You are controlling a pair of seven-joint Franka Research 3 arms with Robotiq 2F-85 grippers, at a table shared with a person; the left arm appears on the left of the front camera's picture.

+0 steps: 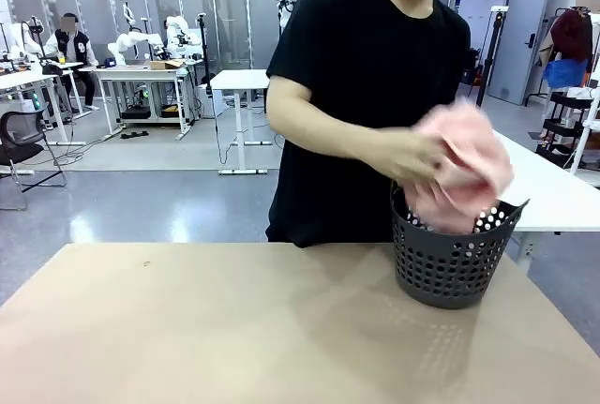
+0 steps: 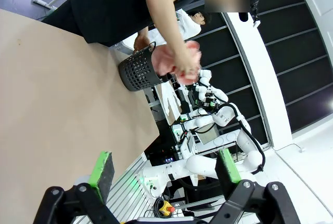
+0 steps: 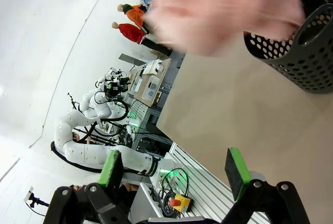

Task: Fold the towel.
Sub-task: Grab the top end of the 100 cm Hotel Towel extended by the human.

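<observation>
The person's hand grips the bunched towel over the dark basket on the tabletop, its lower end seemingly inside, though blurred. The left jaws and right jaws stand apart, 2 green pads each, holding nothing.

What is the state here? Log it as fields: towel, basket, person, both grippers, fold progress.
towel: pink, bunched up, held over the basket's mouth
basket: dark, perforated, upright on the table, far right side
person's hands: one gripping the towel, the other at the basket's rim
left gripper: open, empty
right gripper: open, empty
fold progress: not begun
</observation>
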